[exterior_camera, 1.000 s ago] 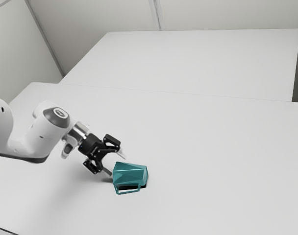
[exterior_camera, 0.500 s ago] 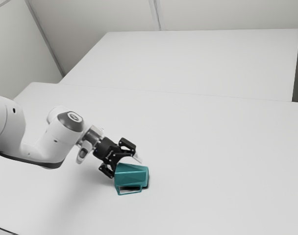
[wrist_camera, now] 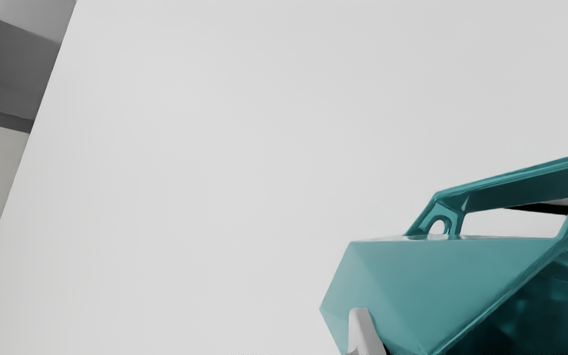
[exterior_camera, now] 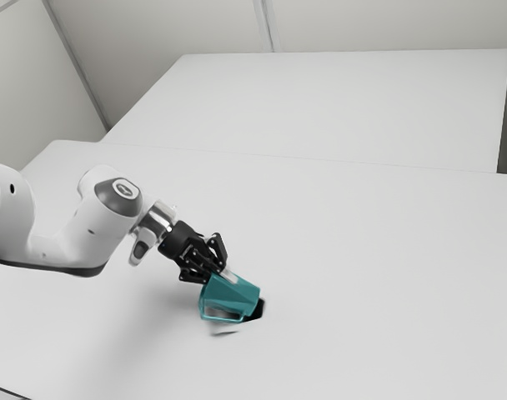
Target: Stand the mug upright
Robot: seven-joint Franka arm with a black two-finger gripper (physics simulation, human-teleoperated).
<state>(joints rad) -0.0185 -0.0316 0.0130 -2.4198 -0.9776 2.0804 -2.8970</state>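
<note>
Mug [exterior_camera: 233,292] tilted in hand [exterior_camera: 223,272], well fr. tbl edge [wrist_camera: 33,132].

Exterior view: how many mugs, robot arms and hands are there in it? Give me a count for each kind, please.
Mug: 1
Robot arm: 1
Hand, black, at the arm's end: 1
Total: 3

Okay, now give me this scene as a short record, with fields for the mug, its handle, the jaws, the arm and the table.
mug: teal, faceted, tilted, not yet upright; looks raised off the table
mug opening: toward the jaws
handle: teal, angular loop, empty
jaws: closed on the mug, near its rim
arm: white, entering from the exterior view's left
table: plain white
</note>
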